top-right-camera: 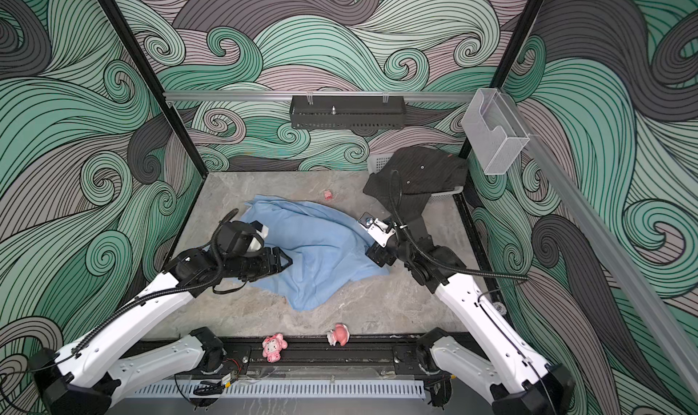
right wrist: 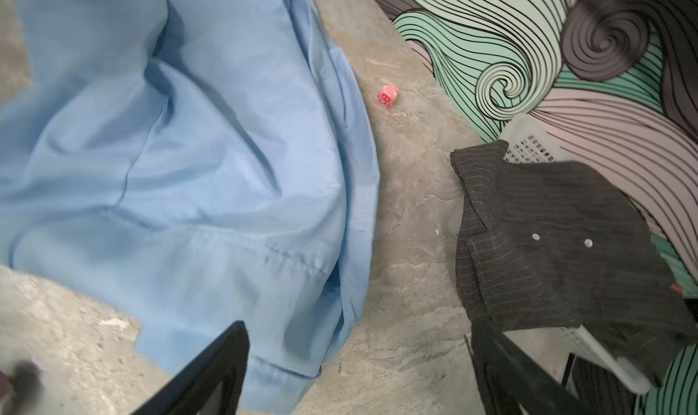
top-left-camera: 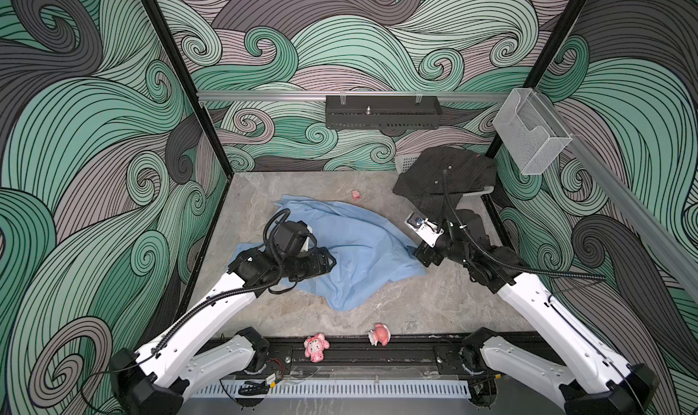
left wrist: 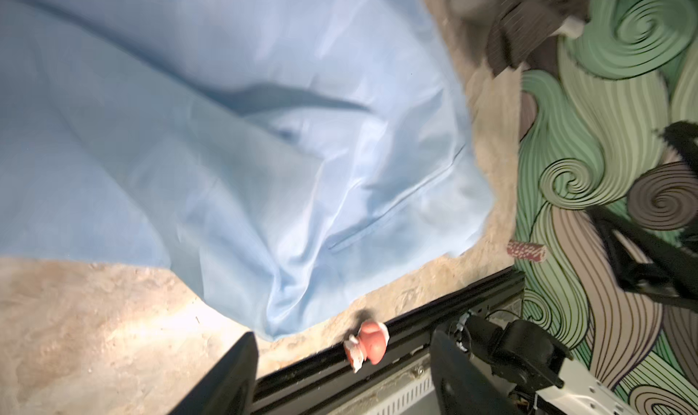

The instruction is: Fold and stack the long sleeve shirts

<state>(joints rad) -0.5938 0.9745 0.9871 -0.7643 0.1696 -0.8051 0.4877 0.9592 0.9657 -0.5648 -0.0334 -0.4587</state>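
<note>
on the table [top-left-camera: 377,307] the light blue shirt [top-left-camera: 362,243] is spread unfolded, the dark shirt [top-left-camera: 449,175] draped on a basket [top-left-camera: 406,162]; left gripper [left wrist: 342,337] and right gripper [right wrist: 359,324] are held wide, empty.

A grey marbled tabletop [top-left-camera: 434,303] was enclosed by walls printed with green and grey swirls [top-left-camera: 94,149]. A small pink toy block [top-left-camera: 355,194] was seen near its far edge; a pink-and-white cat figurine [top-left-camera: 316,347] and a pink round-headed figurine [top-left-camera: 379,334] were set apart at its near edge. A white perforated plastic basket [top-left-camera: 406,162] was placed in the far right corner. A black perforated metal tray [top-left-camera: 383,113] and a light grey mesh holder [top-left-camera: 530,135] were hung above.
</note>
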